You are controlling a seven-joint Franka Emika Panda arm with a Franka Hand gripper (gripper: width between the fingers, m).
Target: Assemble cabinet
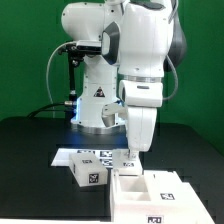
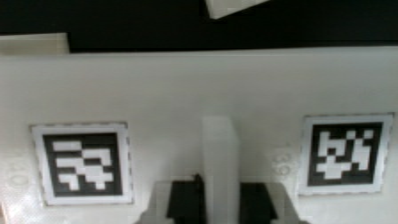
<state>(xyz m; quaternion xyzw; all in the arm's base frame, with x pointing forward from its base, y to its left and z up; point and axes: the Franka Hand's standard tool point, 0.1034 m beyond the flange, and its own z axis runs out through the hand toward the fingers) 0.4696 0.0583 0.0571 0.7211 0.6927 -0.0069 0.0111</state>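
The cabinet is a large white box with open compartments, lying at the front of the exterior view, right of centre. My gripper holds a separate white part behind it. In the wrist view a white face fills the picture, with a square tag on one side and another tag on the other. A thin upright white rib runs between them. My gripper straddles this rib, and the dark fingers lie close against both sides of it.
A smaller white box-shaped part with a tag lies to the exterior view's left of the cabinet. The marker board lies behind them on the black table. The robot's base stands at the back. A white piece shows beyond the cabinet.
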